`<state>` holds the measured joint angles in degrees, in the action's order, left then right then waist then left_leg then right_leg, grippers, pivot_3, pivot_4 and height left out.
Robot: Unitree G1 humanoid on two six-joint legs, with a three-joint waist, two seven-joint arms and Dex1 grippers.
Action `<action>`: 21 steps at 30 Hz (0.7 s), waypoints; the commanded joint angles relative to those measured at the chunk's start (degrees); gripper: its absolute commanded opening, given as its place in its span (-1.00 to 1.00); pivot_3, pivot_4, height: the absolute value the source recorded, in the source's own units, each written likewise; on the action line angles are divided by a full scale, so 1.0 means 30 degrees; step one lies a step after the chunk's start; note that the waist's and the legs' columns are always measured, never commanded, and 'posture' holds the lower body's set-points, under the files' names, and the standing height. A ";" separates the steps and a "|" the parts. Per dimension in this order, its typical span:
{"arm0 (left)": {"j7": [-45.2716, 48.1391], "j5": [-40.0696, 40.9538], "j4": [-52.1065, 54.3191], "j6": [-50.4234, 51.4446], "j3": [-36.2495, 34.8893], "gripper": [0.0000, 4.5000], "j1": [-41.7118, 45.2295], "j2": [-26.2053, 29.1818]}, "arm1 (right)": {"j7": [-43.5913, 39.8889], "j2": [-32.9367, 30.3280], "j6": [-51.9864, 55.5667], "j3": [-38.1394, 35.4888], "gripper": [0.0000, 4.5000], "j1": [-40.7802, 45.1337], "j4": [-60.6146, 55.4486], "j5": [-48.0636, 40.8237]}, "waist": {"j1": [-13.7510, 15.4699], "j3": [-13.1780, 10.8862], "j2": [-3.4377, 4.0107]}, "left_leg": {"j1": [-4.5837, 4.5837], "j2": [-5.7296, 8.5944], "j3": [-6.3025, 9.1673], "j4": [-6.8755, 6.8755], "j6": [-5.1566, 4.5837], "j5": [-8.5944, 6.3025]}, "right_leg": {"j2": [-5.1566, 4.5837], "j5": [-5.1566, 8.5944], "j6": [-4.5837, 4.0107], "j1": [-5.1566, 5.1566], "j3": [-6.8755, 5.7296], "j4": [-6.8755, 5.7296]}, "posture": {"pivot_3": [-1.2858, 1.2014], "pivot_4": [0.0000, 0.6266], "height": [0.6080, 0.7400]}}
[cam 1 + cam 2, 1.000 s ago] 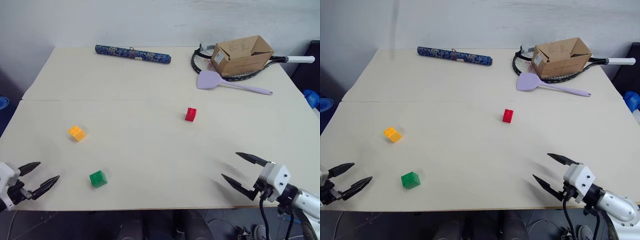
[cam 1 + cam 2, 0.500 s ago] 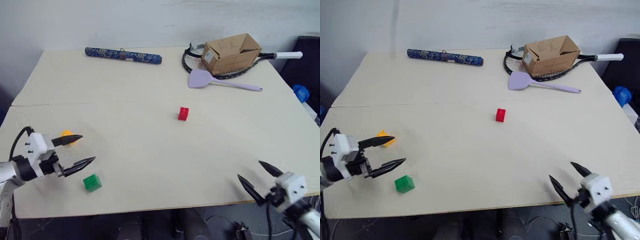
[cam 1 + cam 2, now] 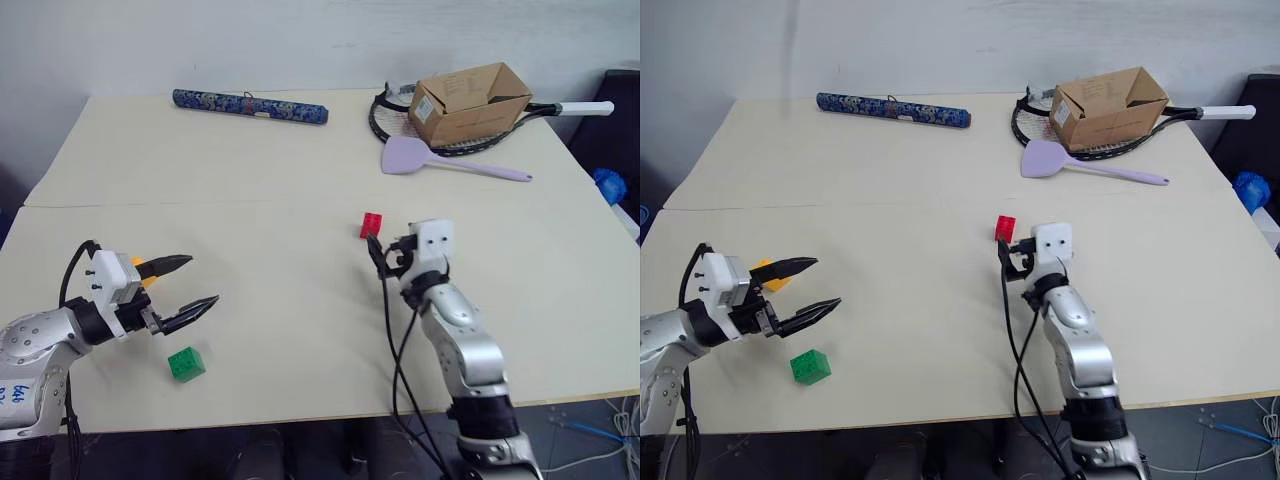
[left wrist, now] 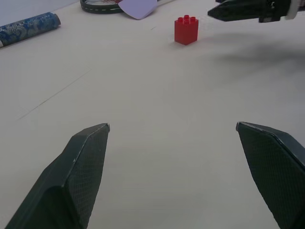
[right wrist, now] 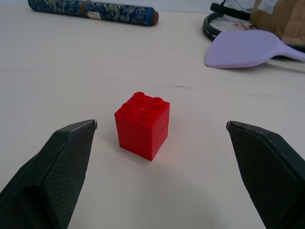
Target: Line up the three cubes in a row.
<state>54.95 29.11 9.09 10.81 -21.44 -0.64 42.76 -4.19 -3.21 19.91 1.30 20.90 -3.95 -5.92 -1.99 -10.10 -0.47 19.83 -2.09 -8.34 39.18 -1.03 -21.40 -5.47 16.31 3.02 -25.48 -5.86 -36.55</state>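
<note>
right pincer [image 5: 161,138]: wide open, empty, level at red cube [image 5: 142,125]; a fingertip could knock it away.
left pincer [image 3: 187,283]: wide open, empty; could nudge yellow-orange cube [image 3: 764,275].

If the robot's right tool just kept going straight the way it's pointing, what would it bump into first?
Most likely the red cube. The right tool is open and points straight at it, with the cube centred ahead of the gap between its fingers and bare table before it.

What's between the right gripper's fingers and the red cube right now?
Only bare tabletop. In the right wrist view the red cube stands just ahead of the open right gripper, untouched.
</note>
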 commanded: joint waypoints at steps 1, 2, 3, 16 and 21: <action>-0.0221 0.0177 0.0988 -0.0091 -0.0326 0.99 -0.0224 -0.0024 | 0.1322 0.0820 -0.1363 -0.0008 1.00 0.1571 0.1802 0.0820 | -0.0073 0.0000 0.0001 | 0.0007 -0.0001 0.0001 0.0000 0.0003 0.0004 | 0.0000 0.0000 0.0000 -0.0004 -0.0003 -0.0003 | 0.03 -0.52 1.00; -0.0260 0.0197 0.1030 -0.0064 -0.0384 0.99 -0.0308 -0.0025 | 0.1381 0.1101 -0.1655 0.0073 1.00 0.1992 0.2444 0.0863 | -0.0092 0.0000 0.0001 | 0.0013 -0.0004 0.0006 0.0000 0.0006 0.0005 | 0.0003 0.0000 0.0000 -0.0011 -0.0007 -0.0006 | 0.03 -0.52 1.00; -0.0284 0.0190 0.1094 -0.0042 -0.0420 0.99 -0.0419 -0.0024 | 0.1457 0.1319 -0.1935 0.0195 1.00 0.2430 0.3121 0.0994 | -0.0138 0.0000 0.0002 | 0.0014 -0.0005 0.0009 -0.0001 0.0007 0.0006 | 0.0004 0.0000 0.0000 -0.0011 -0.0009 -0.0005 | 0.03 -0.52 1.00; -0.0485 0.0318 0.1821 0.0360 -0.0921 1.00 -0.1106 0.0275 | 0.4090 0.3322 -0.4591 -0.0529 0.80 0.5004 0.8028 0.1435 | -0.0492 -0.0001 0.0004 | 0.0052 -0.0012 0.0028 -0.0001 0.0010 0.0012 | 0.0005 0.0000 0.0000 -0.0025 -0.0021 -0.0002 | 0.03 -0.52 1.00; -0.0433 0.0250 0.1760 0.0392 -0.1022 1.00 -0.1135 0.0296 | 0.3583 0.3812 -0.4568 -0.0011 0.09 0.4682 0.7236 0.1525 | -0.0506 -0.0001 0.0005 | 0.0054 -0.0017 0.0032 -0.0001 0.0013 0.0012 | 0.0009 0.0000 0.0000 -0.0027 -0.0023 0.0000 | 0.03 -0.52 1.00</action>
<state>53.79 29.15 12.87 12.13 -22.57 -3.76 42.87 7.15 7.56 7.29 0.27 34.57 20.67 -1.27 -3.50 -10.10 -0.46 20.01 -2.15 -8.24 39.18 -0.99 -21.36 -5.44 16.31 3.02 -25.58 -5.93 -36.55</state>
